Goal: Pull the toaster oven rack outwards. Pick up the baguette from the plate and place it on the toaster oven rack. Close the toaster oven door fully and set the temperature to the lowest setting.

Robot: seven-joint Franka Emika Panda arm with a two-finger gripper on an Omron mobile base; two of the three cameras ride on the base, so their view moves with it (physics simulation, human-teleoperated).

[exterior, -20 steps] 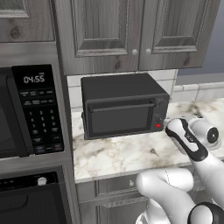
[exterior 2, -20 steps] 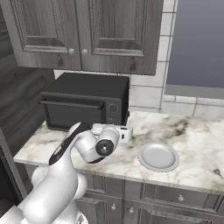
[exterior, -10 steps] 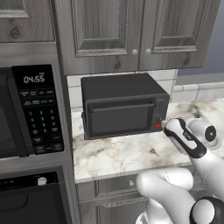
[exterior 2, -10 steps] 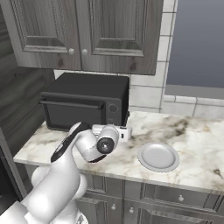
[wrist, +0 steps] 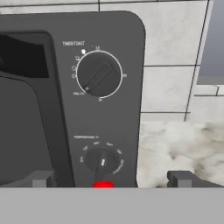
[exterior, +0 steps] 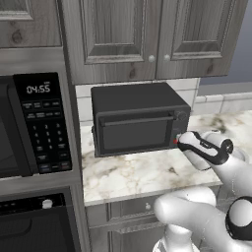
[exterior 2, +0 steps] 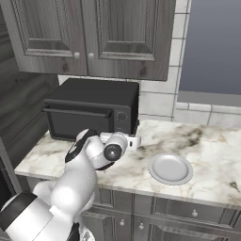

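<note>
Two round dials [wrist: 98, 73] sit one above the other on the toaster oven's [exterior: 138, 118] right control strip, a red light [wrist: 103, 185] under the lower one. Its door [exterior: 134, 133] is shut, and the oven stands at the back of the worktop [exterior 2: 207, 155], near the wall. Before the strip hovers the hand [wrist: 112, 178], its fingers spread wide and holding nothing. Bare marble lies open to the right, where the white plate [exterior 2: 170, 168] rests empty near the front edge.
</note>
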